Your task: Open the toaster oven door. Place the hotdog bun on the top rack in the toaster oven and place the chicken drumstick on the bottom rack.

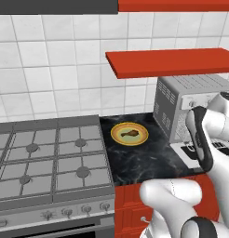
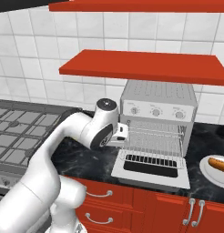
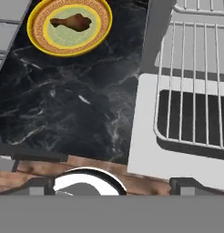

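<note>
The toaster oven [image 2: 158, 102] stands on the counter with the toaster oven door [image 2: 152, 170] folded down flat. Inside it I see the top rack [image 2: 155, 129] and the bottom rack [image 2: 152, 146]; a wire rack [image 3: 191, 91] reaches out over the door [image 3: 145, 150]. The chicken drumstick [image 1: 129, 134] [image 3: 72, 21] lies on a yellow plate [image 1: 117, 135] left of the oven. The hotdog bun [image 2: 219, 164] rests on a white plate [image 2: 208, 175] to the oven's right. My gripper [image 3: 114, 184] [image 2: 123, 133] hangs open and empty above the counter, beside the door's left edge.
A gas stove [image 1: 51, 158] takes up the counter to the left. A red shelf [image 2: 145, 66] hangs just above the oven. Red drawers [image 2: 132, 205] run below the black marble counter [image 3: 63, 104], which lies bare between the yellow plate and the door.
</note>
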You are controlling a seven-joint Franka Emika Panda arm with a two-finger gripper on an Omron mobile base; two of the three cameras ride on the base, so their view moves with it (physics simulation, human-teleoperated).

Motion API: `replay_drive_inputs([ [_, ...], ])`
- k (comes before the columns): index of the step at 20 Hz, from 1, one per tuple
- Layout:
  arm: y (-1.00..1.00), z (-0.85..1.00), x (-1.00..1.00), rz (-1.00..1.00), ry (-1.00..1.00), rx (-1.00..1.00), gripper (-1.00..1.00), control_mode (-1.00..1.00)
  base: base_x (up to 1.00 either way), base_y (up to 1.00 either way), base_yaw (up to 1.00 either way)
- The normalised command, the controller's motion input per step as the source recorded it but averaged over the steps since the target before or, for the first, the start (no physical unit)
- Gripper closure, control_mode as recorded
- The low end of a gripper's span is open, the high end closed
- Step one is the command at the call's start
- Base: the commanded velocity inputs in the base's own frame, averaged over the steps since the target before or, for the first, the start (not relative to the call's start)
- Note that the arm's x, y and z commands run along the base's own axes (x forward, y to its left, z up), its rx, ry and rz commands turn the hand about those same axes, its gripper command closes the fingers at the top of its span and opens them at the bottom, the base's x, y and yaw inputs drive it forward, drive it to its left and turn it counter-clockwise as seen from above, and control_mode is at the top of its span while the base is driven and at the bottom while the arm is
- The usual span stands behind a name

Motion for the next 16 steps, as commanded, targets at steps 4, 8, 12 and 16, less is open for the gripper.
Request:
replay_drive_inputs([
  [4, 1.0, 0.0, 0.33, -0.22, 0.0, 0.03, -1.0, -1.0, 0.0, 0.0, 0.0],
  [8, 1.0, 0.0, 0.54, -0.45, 0.0, 0.12, -1.0, -1.0, 0.0, 0.0, 0.0],
  [12, 0.87, 0.0, 0.77, -0.43, 0.0, 0.14, -1.0, -1.0, 0.0, 0.0, 0.0],
  [16, 0.57, 0.0, 0.93, -0.38, 0.0, 0.12, -1.0, -1.0, 0.0, 0.0, 0.0],
])
